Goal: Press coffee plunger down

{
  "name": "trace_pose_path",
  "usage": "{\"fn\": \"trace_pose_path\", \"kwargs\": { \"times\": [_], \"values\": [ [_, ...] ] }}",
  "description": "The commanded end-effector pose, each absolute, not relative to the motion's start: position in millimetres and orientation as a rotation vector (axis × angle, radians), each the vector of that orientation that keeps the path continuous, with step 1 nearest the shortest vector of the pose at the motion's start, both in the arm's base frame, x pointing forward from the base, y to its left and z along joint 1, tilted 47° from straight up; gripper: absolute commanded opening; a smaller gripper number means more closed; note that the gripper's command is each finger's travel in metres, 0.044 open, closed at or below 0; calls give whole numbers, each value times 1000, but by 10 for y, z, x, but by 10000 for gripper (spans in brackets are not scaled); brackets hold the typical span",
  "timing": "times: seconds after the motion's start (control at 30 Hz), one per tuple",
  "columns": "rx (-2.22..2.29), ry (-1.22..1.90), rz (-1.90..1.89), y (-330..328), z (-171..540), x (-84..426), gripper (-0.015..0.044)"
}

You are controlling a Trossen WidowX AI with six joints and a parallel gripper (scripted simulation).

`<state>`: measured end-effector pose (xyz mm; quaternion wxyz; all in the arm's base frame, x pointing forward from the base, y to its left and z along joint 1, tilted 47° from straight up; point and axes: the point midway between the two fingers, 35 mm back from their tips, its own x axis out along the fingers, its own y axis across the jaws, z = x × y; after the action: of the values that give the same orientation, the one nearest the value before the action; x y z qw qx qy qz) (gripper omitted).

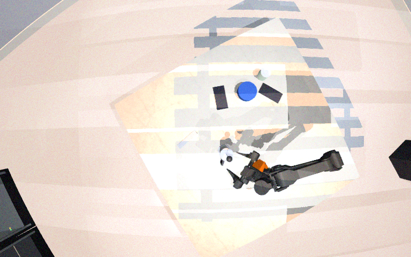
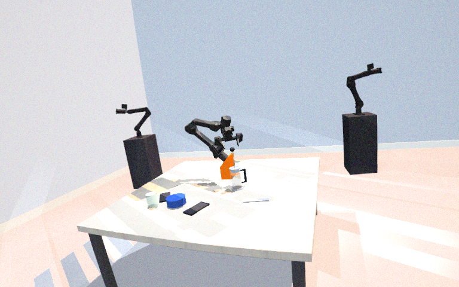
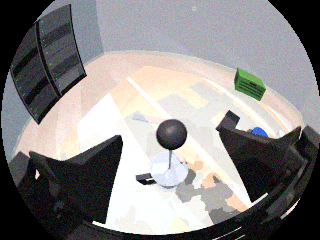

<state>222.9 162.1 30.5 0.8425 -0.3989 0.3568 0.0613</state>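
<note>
The coffee press (image 1: 225, 153) (image 2: 235, 177) (image 3: 169, 172) stands upright on the table, with a clear body, pale lid and black handle (image 2: 245, 176) (image 3: 145, 179). Its plunger is up: the black knob (image 1: 229, 158) (image 2: 232, 149) (image 3: 171, 134) sits on a thin rod well above the lid. My gripper (image 1: 231, 160) (image 2: 230, 144) (image 3: 173, 136) is open and empty. Its fingers are spread wide to either side of the knob in the wrist view. In the exterior view the fingertips are close to the knob's height, slightly above it. Contact with the knob is not visible.
An orange block (image 1: 259, 165) (image 2: 226, 170) stands close behind the press by the arm. A blue cylinder (image 1: 246, 90) (image 2: 176, 201), two dark flat boxes (image 1: 220, 97) (image 1: 270, 92) and a pale cup (image 1: 265, 73) (image 2: 152, 200) are farther off. A thin pale item (image 2: 257, 200) lies beyond the press.
</note>
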Motion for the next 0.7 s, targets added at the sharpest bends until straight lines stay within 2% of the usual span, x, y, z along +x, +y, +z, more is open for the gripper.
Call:
{"fn": "trace_pose_path", "kwargs": {
  "times": [0.0,0.3,0.67],
  "values": [
    [-846,757,134,1603,245,2281,440],
    [-847,754,133,1571,174,2368,440],
    [-847,754,133,1571,174,2368,151]
  ]
}}
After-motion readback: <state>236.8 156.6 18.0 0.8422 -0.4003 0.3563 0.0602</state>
